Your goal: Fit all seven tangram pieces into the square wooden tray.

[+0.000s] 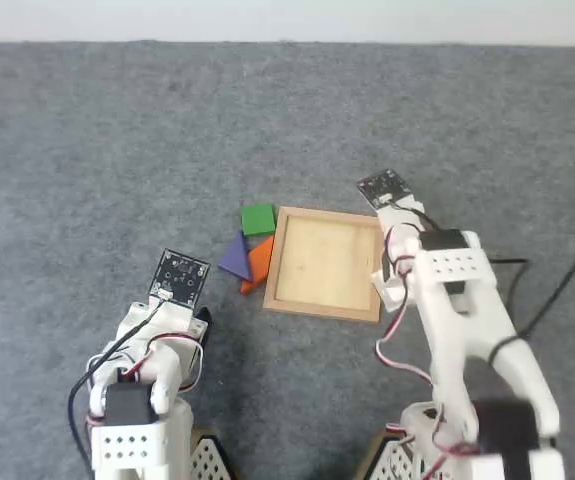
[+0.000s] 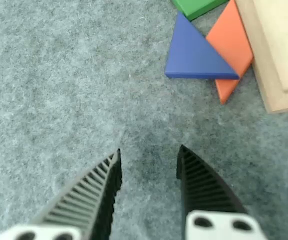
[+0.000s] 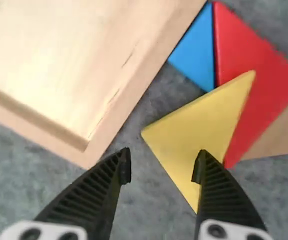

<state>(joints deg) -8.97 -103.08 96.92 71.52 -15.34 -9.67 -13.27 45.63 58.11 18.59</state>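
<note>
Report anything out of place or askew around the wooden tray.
Nothing is damaged. The tray is empty; pieces lie stacked beside it: the yellow triangle overlaps the red piece, and the blue triangle overlaps the orange piece.

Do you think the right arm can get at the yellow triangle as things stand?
Probably yes: the right gripper is open just above the yellow triangle, which lies uncovered beside the tray.

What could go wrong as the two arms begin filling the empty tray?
1. The yellow triangle seems to overlap the red triangle, so the right gripper, open over it, may drag both.
2. The blue triangle and orange piece crowd the tray's wall, leaving the left gripper little finger room.
3. The pieces lie flat on carpet, so grips may slip.
</note>
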